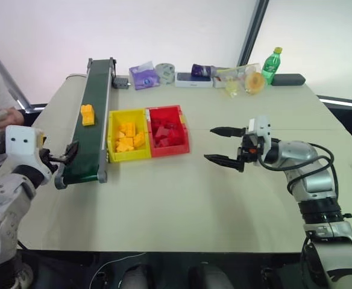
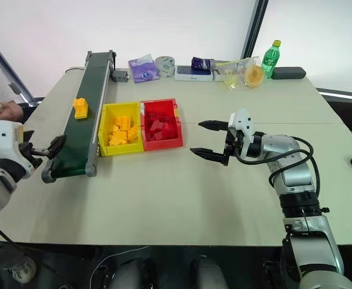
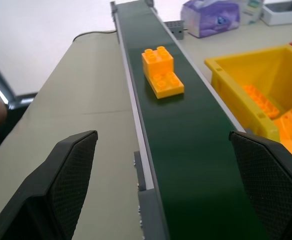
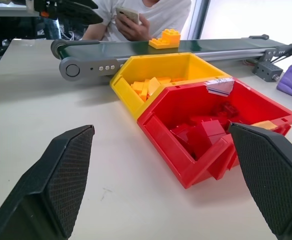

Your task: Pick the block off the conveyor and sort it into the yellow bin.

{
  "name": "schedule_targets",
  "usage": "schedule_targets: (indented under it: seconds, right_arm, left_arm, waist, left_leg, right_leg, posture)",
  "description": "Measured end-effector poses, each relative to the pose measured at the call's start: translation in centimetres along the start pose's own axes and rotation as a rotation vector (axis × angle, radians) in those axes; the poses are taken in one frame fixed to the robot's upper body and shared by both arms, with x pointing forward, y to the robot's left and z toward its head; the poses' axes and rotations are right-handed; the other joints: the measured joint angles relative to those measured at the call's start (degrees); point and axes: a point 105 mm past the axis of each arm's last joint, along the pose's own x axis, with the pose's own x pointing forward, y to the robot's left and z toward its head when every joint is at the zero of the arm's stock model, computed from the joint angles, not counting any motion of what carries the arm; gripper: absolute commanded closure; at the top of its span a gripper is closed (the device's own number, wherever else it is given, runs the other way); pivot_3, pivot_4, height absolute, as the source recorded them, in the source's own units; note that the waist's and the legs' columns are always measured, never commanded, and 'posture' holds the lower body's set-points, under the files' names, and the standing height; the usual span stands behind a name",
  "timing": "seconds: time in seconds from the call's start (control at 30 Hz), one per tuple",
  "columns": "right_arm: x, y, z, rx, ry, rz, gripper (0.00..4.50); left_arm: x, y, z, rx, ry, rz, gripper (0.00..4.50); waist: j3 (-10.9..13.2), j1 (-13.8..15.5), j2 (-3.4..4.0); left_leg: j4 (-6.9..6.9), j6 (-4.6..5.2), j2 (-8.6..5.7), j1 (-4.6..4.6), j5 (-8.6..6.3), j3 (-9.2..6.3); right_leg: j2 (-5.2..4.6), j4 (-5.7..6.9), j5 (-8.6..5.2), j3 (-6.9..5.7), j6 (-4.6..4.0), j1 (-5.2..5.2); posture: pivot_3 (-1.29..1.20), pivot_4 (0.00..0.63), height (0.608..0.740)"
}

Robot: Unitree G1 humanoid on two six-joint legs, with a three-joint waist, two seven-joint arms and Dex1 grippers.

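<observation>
the block [image 1: 87, 114] is a small glossy yellow-orange plastic brick with round studs, stepped in shape, lying on the conveyor [image 1: 85, 129], a long narrow belt of matte dark green in a grey metal frame with a rounded roller end. just beside the frame sits the yellow bin [image 1: 128, 136], a smooth low-walled plastic tray holding a heap of studded yellow bricks; touching its far side is a matching red bin [image 1: 168, 130] with red blocks inside.

the left gripper [image 1: 67, 155] hangs at the near end of the belt, its black cross-hatched fingers [image 3: 68, 175] spread wide with nothing between them, the block well ahead of it. the right gripper [image 1: 222, 145] hovers over bare table beside the red bin, pointing towards it, fingers spread and empty.

the table [image 1: 188, 205] is a plain pale beige top, matte. along its far edge stand a purple packet [image 1: 143, 75], a green bottle [image 1: 270, 65] and a dark flat case [image 1: 288, 79]. behind rises a white wall with a dark slanted post. a person's hand [image 4: 131, 20] holds a phone beyond the conveyor
</observation>
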Motion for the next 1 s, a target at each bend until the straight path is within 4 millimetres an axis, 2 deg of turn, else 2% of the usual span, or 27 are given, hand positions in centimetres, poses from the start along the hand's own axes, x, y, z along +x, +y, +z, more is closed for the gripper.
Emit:
schedule_targets:
  seconds: [0.2,0.4,0.6,0.9,1.0]
  right_arm:
    - [0.1,0.0,0.0,0.004,-0.001,-0.001,0.0]
    - [0.2,0.0,-0.1,0.009,-0.003,-0.003,0.0]
    - [0.3,0.2,0.2,-0.003,-0.008,-0.004,0.0]
    - [0.2,0.4,-0.1,0.009,-0.002,-0.016,0.0]
    - [0.3,0.4,0.1,0.006,-0.003,-0.016,0.0]
  left_arm:
    - [0.3,-1.1,-1.9,-0.069,0.072,0.082,0.06]
    - [0.9,-0.7,-1.0,-0.069,0.07,0.144,0.06]
    - [1.6,-1.2,-2.2,-0.112,0.138,0.112,0.06]
    - [1.8,-1.9,-2.4,-0.125,0.156,0.065,0.06]
    - [1.9,-2.1,-2.8,-0.131,0.172,0.047,0.82]
  waist:
    - [0.0,-0.25,0.0]
    - [0.0,-0.14,0.0]
    - [0.0,-0.08,0.0]
    - [0.0,-0.09,0.0]
    - [0.0,-0.09,0.0]
  left_leg:
    - [-0.01,-0.02,0.02,0.02,0.01,-0.01]
    - [0.0,-0.02,0.01,0.02,0.01,-0.01]
    - [0.0,-0.02,0.01,0.01,0.01,-0.01]
    - [0.0,-0.02,0.01,0.01,0.01,0.0]
    - [0.0,-0.02,0.01,0.01,0.01,-0.01]
  right_leg:
    - [0.07,0.01,0.0,0.0,0.0,-0.01]
    - [0.05,0.01,0.0,0.0,0.0,0.0]
    - [0.04,0.01,0.0,0.0,0.0,0.0]
    - [0.04,0.01,0.0,0.0,0.0,0.0]
    - [0.04,0.01,0.0,0.0,0.0,0.0]
  posture:
    - [0.0,0.15,0.74]
    - [0.0,0.15,0.74]
    - [0.0,0.15,0.74]
    - [0.0,0.15,0.74]
    - [0.0,0.15,0.74]
